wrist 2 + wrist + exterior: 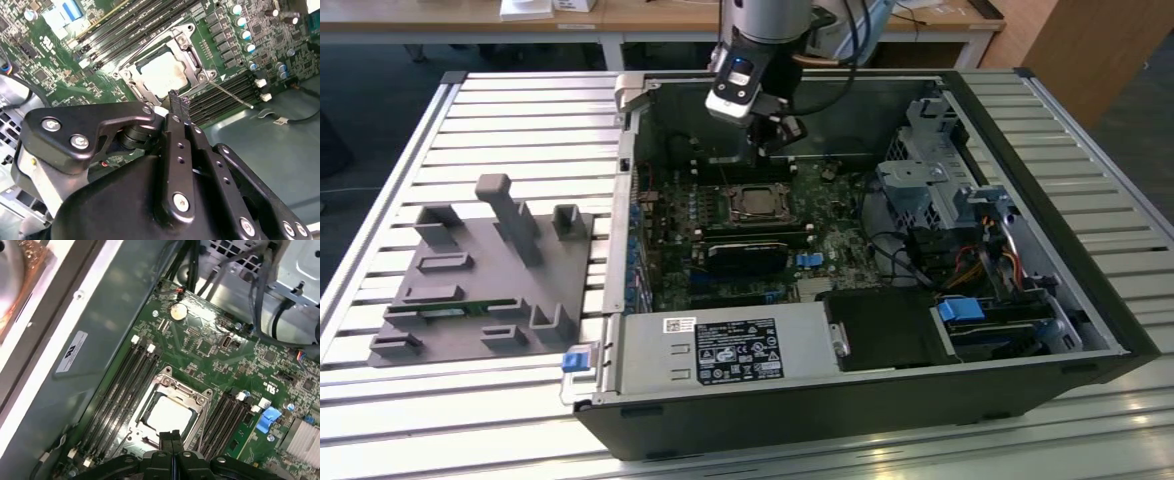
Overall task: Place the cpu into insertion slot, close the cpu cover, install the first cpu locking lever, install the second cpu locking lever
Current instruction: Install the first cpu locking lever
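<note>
The cpu (pixel 162 72) lies flat in the insertion slot (pixel 755 204) on the green motherboard, its silver top showing in both wrist views (pixel 167 415). The cpu cover (pixel 192 57) is a silvery frame lying down around the chip. One thin locking lever (pixel 232 95) sticks out free across the memory slots. A second lever (pixel 150 45) runs along the socket's side. My gripper (pixel 180 102) hangs a little above the socket's edge, shut, with nothing between its fingers. In the exterior view the gripper (pixel 781 140) sits just behind the socket.
Long black memory slots (pixel 117 390) flank the socket on both sides. A black heatsink-like block (pixel 747 255) lies in front of it, a power supply (pixel 720 350) nearer still, and a drive cage (pixel 947 190) on the exterior view's right. A grey fixture (pixel 480 270) stands outside the case.
</note>
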Tool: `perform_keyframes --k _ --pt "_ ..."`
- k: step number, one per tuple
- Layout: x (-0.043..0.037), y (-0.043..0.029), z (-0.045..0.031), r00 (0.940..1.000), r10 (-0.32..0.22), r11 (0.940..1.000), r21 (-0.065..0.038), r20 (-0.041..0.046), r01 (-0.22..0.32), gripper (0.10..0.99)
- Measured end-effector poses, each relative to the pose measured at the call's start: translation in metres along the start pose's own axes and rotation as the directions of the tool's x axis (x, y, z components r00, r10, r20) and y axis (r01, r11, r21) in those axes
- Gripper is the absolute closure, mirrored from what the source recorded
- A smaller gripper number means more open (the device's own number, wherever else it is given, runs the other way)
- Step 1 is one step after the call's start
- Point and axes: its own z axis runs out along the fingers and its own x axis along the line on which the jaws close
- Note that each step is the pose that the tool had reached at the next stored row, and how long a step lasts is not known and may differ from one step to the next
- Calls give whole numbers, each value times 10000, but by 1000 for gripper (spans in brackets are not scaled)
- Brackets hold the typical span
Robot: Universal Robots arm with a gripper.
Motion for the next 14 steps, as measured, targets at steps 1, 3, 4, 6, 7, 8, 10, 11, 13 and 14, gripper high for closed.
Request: perform_keyframes --k 1,3,4,6,7,8,10,11,13,14 --pt "0 0 0 10000 -97 10000 0 -2 97 965" --pt "0 0 0 9993 -373 9993 1 -9 373 965" --pt "0 0 1 9984 -569 9984 2 -14 569 965" --pt "0 0 1 9957 -928 9957 2 -22 928 965" --pt "0 0 2 9938 -1111 9938 4 -26 1111 965" --pt "0 0 2 9916 -1290 9916 5 -30 1290 965" --pt "0 0 3 9864 -1645 9864 6 -38 1645 965" --pt "0 0 4 9832 -1823 9832 5 -43 1823 965" --pt "0 0 5 9762 -2169 9762 5 -51 2169 965" --pt "0 0 5 9723 -2338 9723 5 -55 2338 965"
